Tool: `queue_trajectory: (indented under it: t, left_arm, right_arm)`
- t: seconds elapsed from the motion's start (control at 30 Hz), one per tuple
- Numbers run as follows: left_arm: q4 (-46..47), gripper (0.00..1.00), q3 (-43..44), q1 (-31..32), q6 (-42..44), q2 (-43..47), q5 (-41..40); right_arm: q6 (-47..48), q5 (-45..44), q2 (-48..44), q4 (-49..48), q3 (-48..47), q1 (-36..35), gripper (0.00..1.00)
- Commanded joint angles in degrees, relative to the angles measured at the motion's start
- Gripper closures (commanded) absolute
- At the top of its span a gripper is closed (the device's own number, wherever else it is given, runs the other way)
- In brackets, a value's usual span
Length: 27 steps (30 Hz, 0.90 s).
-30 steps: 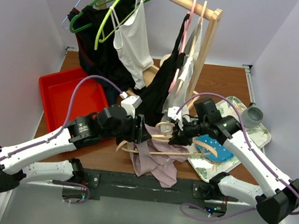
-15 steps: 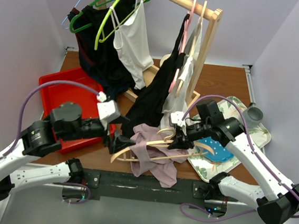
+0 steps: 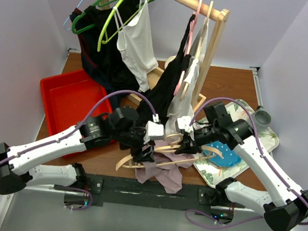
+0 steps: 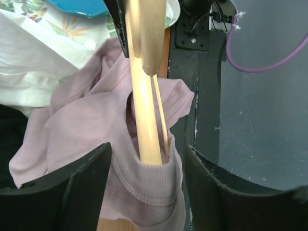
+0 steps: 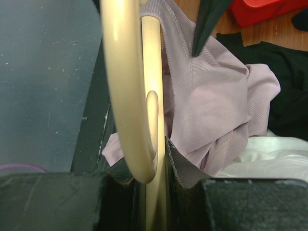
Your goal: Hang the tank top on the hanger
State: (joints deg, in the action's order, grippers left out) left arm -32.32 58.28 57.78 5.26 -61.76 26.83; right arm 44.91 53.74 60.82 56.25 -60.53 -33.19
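Observation:
The pale wood hanger point(image 3: 163, 161) hangs low over the table's near edge, and my right gripper point(image 3: 186, 146) is shut on it near the hook. In the right wrist view the hanger point(image 5: 151, 96) runs between the closed fingers of that gripper point(image 5: 154, 192). The mauve tank top point(image 3: 162, 175) is bunched beneath and over the hanger. In the left wrist view a ribbed edge of the tank top point(image 4: 149, 180) wraps one hanger point(image 4: 144, 106) arm. My left gripper point(image 4: 147, 192) stands open astride that edge and, from above, the left gripper point(image 3: 145, 150) sits at the hanger's left arm.
A red bin point(image 3: 63, 98) lies at the left. Behind stands a wooden rack point(image 3: 216, 39) with black garments, a white tank top point(image 3: 139, 43) and green hangers. A floral tray point(image 3: 260, 142) at the right holds a blue plate point(image 3: 224, 155); a grey cup point(image 3: 261, 117) stands beyond it.
My left arm swung out toward the red bin, then came back right to the hanger's left arm. The right gripper kept its hold and shifted only slightly.

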Motion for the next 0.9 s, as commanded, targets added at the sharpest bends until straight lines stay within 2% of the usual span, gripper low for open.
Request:
queue_trajectory:
  t: [0.0, 0.1, 0.13, 0.23, 0.33, 0.4, 0.5, 0.53, 0.6, 0.77, 0.87]
  left_arm:
    - [0.4, 0.38, 1.3, 0.2, 1.7, -1.5, 2.8]
    - [0.2, 0.57, 0.3, 0.2, 0.6, -1.7, 2.6]
    - [0.4, 0.70, -0.7, 0.2, -0.1, -1.5, 2.5]
    - [1.3, 1.00, -2.6, 0.2, -1.7, -0.9, 2.7]
    - [0.7, 1.00, -4.0, 0.1, -4.1, 0.4, 2.3]
    - [1.3, 1.00, -5.2, 0.1, -7.2, 2.9, 1.4]
    - [3.6, 1.00, -8.6, 0.1, -11.6, 7.3, -0.3]
    - [2.9, 1.00, -8.7, 0.1, -12.4, 8.0, -0.5]
    - [3.2, 1.00, -9.2, 0.1, -14.9, 9.5, -1.5]
    - [3.0, 1.00, -9.8, 0.1, -17.7, 10.4, -3.8]
    - [4.7, 1.00, -9.9, 0.1, -20.4, 11.2, -6.5]
  right_arm:
    - [1.0, 3.2, -0.4, -0.6, -2.2, 0.4, 1.00]
    - [1.1, 3.0, -0.5, -0.8, -2.0, 0.4, 1.00]
    - [1.0, 3.1, -0.4, -0.8, -2.0, 0.5, 1.00]
    - [1.0, 3.6, -0.2, -0.7, -2.1, 0.4, 1.00]
    - [0.5, 3.7, -0.2, -0.7, -2.1, 0.5, 1.00]
    - [-1.9, 3.0, -0.5, -0.8, -2.5, 1.1, 0.75]
    - [-5.3, 2.0, -1.0, -0.3, -5.6, 4.3, 0.24]
    - [-5.9, 2.1, -1.3, 0.6, -6.6, 5.6, 0.18]
    - [-5.9, 0.7, -1.8, 2.9, -10.6, 8.5, 0.12]
    - [-3.4, -8.6, -4.6, 8.9, -18.1, 9.4, 0.11]
    - [0.4, -12.3, -7.6, 13.3, -16.6, 9.4, 0.11]
